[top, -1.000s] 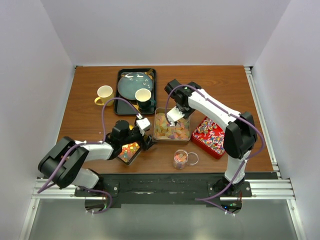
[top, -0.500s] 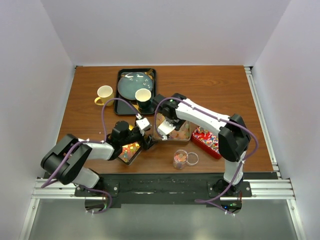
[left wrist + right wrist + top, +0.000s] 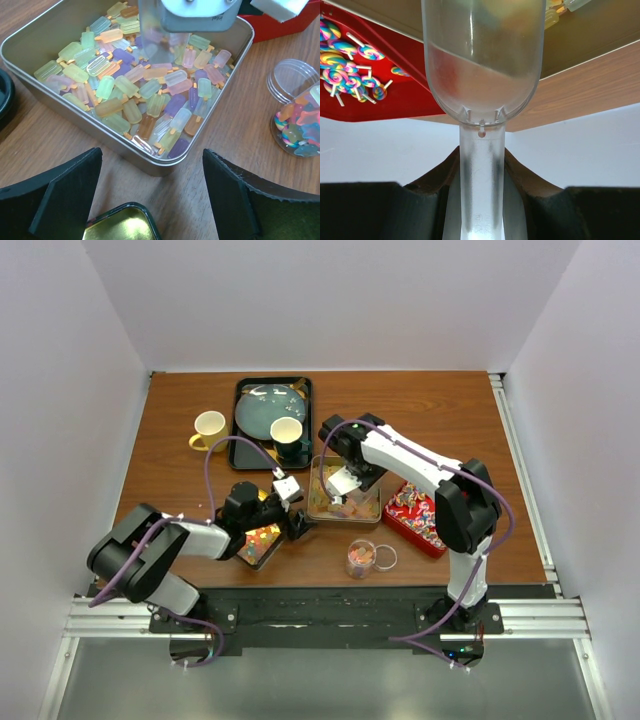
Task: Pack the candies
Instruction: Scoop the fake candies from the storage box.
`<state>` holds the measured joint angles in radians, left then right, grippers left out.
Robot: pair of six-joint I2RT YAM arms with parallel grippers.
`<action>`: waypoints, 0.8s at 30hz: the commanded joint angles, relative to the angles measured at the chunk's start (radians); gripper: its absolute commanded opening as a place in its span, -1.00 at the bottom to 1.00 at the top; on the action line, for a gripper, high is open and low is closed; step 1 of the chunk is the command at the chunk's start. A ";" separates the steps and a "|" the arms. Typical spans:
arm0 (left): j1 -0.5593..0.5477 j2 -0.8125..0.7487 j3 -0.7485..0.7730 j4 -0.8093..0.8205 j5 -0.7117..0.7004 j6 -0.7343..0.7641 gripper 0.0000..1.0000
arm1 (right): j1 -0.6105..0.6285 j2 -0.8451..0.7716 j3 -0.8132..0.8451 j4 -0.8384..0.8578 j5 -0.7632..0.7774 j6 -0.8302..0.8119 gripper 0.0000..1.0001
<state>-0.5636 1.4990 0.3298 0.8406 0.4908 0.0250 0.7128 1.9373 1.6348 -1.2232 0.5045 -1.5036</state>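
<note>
Right gripper (image 3: 481, 200) clamps a scoop (image 3: 482, 65) over the candies (image 3: 145, 95); left gripper (image 3: 150, 200) gapes. A tilted scoop may spill candies short of the jar (image 3: 295, 115).

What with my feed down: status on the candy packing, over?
Left pincer open, low beside the metal tin. Right pincer shut on clear scoop, over the popsicle candies. Jar part filled, uncapped. Nothing in the way.

You have candies (image 3: 150, 90) of 3 kinds | 3 tins (image 3: 65, 30) (image 3: 375, 107) (image 3: 117, 227) | 2 cups (image 3: 209, 427) (image 3: 287, 434) | 1 plate (image 3: 268, 408) | 1 black tray (image 3: 243, 390) | 1 clear jar (image 3: 300, 130) | 1 loose lid (image 3: 292, 80) | 1 clear scoop (image 3: 482, 65)
</note>
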 commanded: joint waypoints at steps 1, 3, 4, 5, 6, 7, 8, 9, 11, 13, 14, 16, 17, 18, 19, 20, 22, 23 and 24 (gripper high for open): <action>-0.005 0.035 0.009 0.029 0.040 -0.017 0.70 | 0.023 0.031 0.016 -0.059 -0.069 0.074 -1.00; -0.005 0.040 0.009 0.031 0.049 -0.017 0.68 | 0.031 0.077 0.057 -0.097 -0.102 0.129 -1.00; -0.004 0.046 0.009 0.032 0.055 -0.017 0.68 | 0.033 0.090 0.077 -0.110 -0.113 0.146 -1.00; -0.005 0.049 0.011 0.035 0.061 -0.017 0.65 | 0.034 0.110 0.106 -0.119 -0.127 0.169 -1.00; -0.005 0.053 0.011 0.035 0.072 -0.017 0.65 | 0.036 0.112 0.112 -0.119 -0.153 0.175 -1.00; -0.005 0.061 0.014 0.040 0.074 -0.034 0.63 | 0.037 0.111 0.114 -0.114 -0.173 0.181 -1.00; -0.007 0.063 0.017 0.041 0.074 -0.048 0.63 | 0.040 0.111 0.115 -0.117 -0.190 0.203 -1.00; -0.007 0.066 0.018 0.041 0.078 -0.051 0.62 | 0.040 0.117 0.117 -0.119 -0.222 0.219 -1.00; -0.009 0.076 0.025 0.045 0.083 -0.053 0.60 | 0.039 0.133 0.137 -0.160 -0.250 0.279 -1.00; -0.009 0.082 0.029 0.048 0.084 -0.054 0.59 | 0.039 0.150 0.148 -0.180 -0.276 0.313 -1.00; -0.009 0.086 0.029 0.049 0.084 -0.057 0.59 | 0.040 0.152 0.149 -0.199 -0.291 0.342 -1.00; -0.010 0.090 0.031 0.054 0.088 -0.060 0.58 | 0.043 0.138 0.128 -0.205 -0.308 0.356 -1.00; -0.010 0.093 0.032 0.054 0.088 -0.062 0.58 | 0.042 0.134 0.120 -0.199 -0.311 0.380 -1.00; -0.012 0.093 0.034 0.054 0.089 -0.063 0.58 | 0.040 0.134 0.117 -0.212 -0.323 0.397 -1.00; -0.012 0.098 0.035 0.054 0.089 -0.063 0.57 | 0.034 0.146 0.129 -0.232 -0.352 0.417 -1.00; -0.013 0.098 0.040 0.054 0.088 -0.065 0.57 | 0.030 0.147 0.135 -0.271 -0.374 0.466 -1.00; -0.013 0.101 0.046 0.052 0.088 -0.065 0.57 | 0.028 0.125 0.105 -0.277 -0.386 0.485 -1.00; -0.013 0.101 0.048 0.052 0.086 -0.066 0.57 | 0.030 0.115 0.087 -0.247 -0.361 0.485 -1.00; -0.015 0.102 0.051 0.051 0.086 -0.066 0.57 | 0.031 0.111 0.074 -0.234 -0.347 0.487 -1.00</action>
<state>-0.5636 1.5787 0.3595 0.9115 0.5381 -0.0143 0.7345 2.0716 1.7554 -1.3491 0.2428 -1.0935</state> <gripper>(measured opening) 0.788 0.321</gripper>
